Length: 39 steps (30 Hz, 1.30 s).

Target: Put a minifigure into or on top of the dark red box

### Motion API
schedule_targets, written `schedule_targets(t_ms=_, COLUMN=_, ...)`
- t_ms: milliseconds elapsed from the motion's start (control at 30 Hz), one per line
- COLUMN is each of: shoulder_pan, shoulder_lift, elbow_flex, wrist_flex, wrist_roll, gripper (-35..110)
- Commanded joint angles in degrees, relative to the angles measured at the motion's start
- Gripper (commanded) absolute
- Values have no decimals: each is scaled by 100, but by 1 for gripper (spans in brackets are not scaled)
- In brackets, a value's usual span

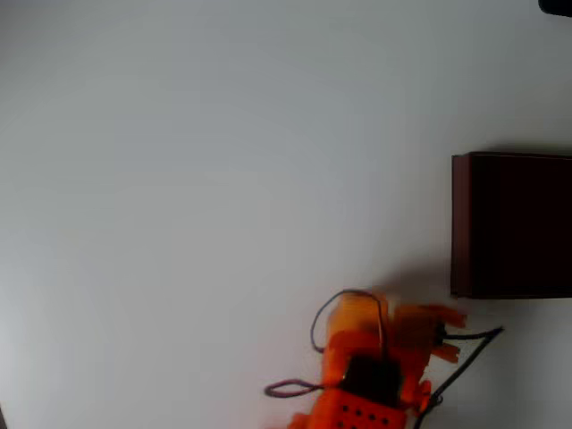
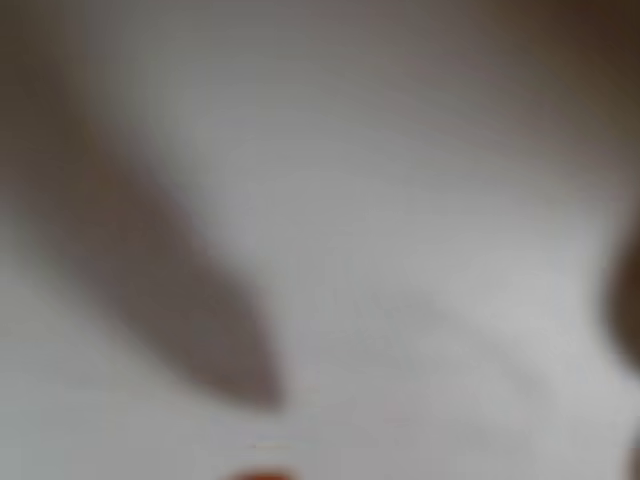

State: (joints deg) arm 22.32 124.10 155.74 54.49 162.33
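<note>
The dark red box [image 1: 511, 223] lies at the right edge of the overhead view, with thin red walls and a nearly black inside. My orange gripper [image 1: 451, 332] sits low near the bottom edge, just below and left of the box's near corner, pointing almost straight down. Its fingers are blurred, so the gap between them is unclear. The minifigure is hidden or out of view. The wrist view is badly out of focus: a pale surface crossed by a dark wedge of shadow [image 2: 190, 310].
The white tabletop [image 1: 223, 179] stretches wide to the left and above the arm. Dark cables [image 1: 469, 353] loop around the arm's body near the bottom edge. A dark corner [image 1: 556, 5] shows at the top right.
</note>
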Motion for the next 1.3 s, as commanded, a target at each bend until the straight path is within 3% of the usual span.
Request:
schedule_targets(t_ms=0, shoulder_pan=272, shoulder_lift=0, elbow_flex=53, wrist_flex=-246, wrist_roll=-264, gripper=24)
schedule_targets(t_ms=400, shoulder_pan=1301, shoulder_lift=-360, elbow_flex=-202, wrist_flex=-316, wrist_roll=-1239, gripper=23)
schedule_targets(t_ms=633, shoulder_pan=1617, shoulder_lift=-510, elbow_flex=-536, wrist_flex=299, wrist_roll=-2654, gripper=24)
schedule_targets(t_ms=1000, shoulder_pan=1705, shoulder_lift=-624, elbow_flex=-404, wrist_flex=-642, wrist_roll=-2540, gripper=24)
schedule_targets(t_ms=1267, shoulder_pan=1767, shoulder_lift=-606, elbow_flex=-369, wrist_flex=-519, wrist_roll=-2681, gripper=23)
